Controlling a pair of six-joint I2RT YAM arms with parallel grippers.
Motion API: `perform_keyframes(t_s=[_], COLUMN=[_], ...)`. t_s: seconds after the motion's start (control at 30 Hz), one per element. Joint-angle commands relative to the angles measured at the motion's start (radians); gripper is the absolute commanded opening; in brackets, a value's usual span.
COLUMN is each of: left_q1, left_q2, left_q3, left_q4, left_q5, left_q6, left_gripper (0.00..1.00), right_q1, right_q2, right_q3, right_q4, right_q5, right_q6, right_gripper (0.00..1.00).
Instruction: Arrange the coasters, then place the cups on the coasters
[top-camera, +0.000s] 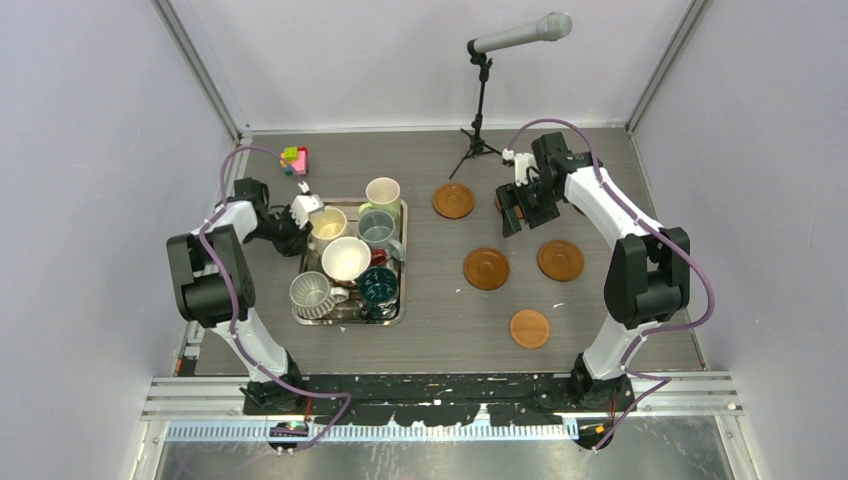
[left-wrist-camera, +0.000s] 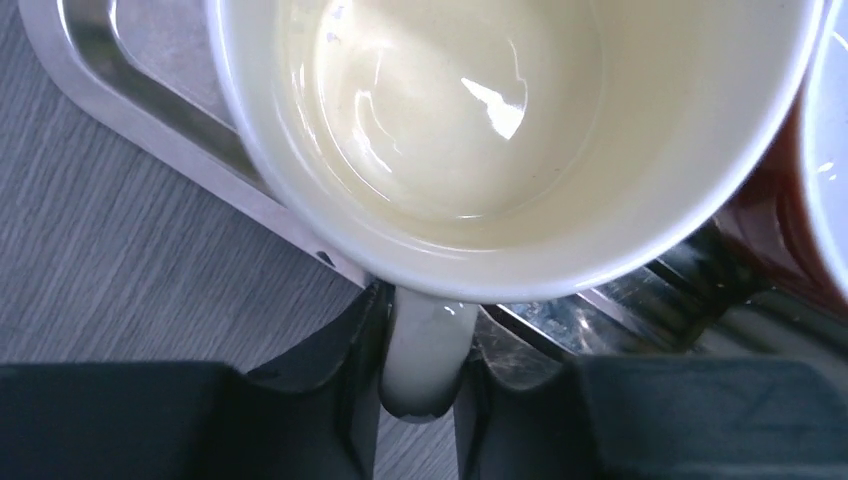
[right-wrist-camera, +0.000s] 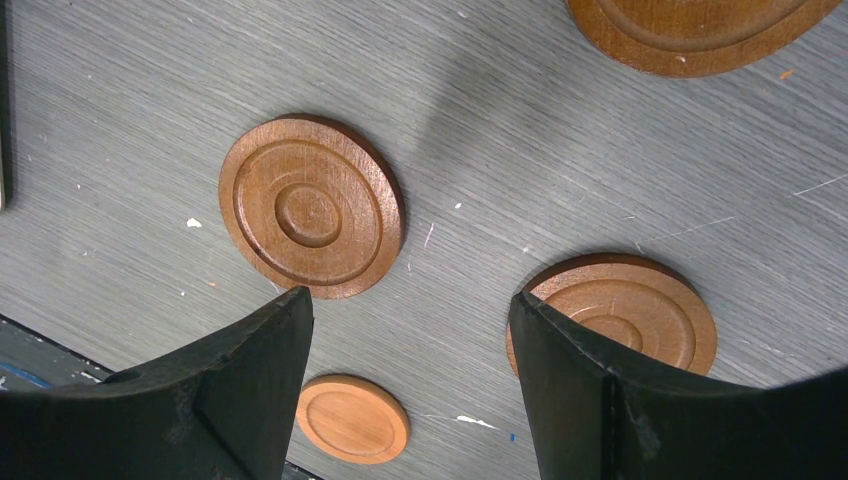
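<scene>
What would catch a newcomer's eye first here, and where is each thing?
A steel tray left of centre is crowded with six mugs, and the left gripper pinches the cream mug by its handle. To the right, brown wooden coasters lie scattered on the grey table, the right gripper open above them. A microphone stands at the back.

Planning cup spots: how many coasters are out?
4 coasters show clearly: one far, two in the middle, one near. The right gripper may hide another.
</scene>
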Motion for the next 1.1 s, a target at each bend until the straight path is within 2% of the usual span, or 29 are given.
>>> perform_keyframes(t_s=[0.0, 0.13, 0.23, 0.5, 0.77, 1.0, 1.07], left_q1=[-0.023, -0.021, -0.013, 0.039, 0.079, 0.077, 0.078], left_q2=[-0.035, -0.052, -0.066, -0.116, -0.196, -0.138, -0.113], left_q3=[-0.002, 0.013, 0.016, 0.016, -0.046, -0.014, -0.004], left_q4=[-0.030, -0.074, -0.071, -0.033, 0.091, 0.011, -0.018], left_q5=[0.054, 0.064, 0.067, 0.111, 0.202, 0.155, 0.126], left_q6=[0.007, 0.000, -0.025, -0.126, -0.205, -0.156, -0.138], left_gripper=[0.23, 0.08, 0.01, 0.00, 0.00, 0.00, 0.05], right_q1=[-0.003, -0.003, -0.003, -0.005, -0.007, -0.008, -0.010], right_q2=[0.001, 0.002, 0.001, -0.004, -0.007, -0.013, -0.015], right_q3=[0.019, 0.020, 0.020, 0.019, 0.020, 0.012, 0.013], right_q4=[0.010, 0.009, 0.010, 0.010, 0.010, 0.009, 0.010], right_q5=[0.001, 0.001, -0.001, -0.004, -0.011, -0.012, -0.011], right_q6=[0.014, 0.014, 0.015, 0.016, 0.017, 0.012, 0.011], right_gripper=[0.76, 0.76, 0.76, 0.76, 0.76, 0.76, 0.76])
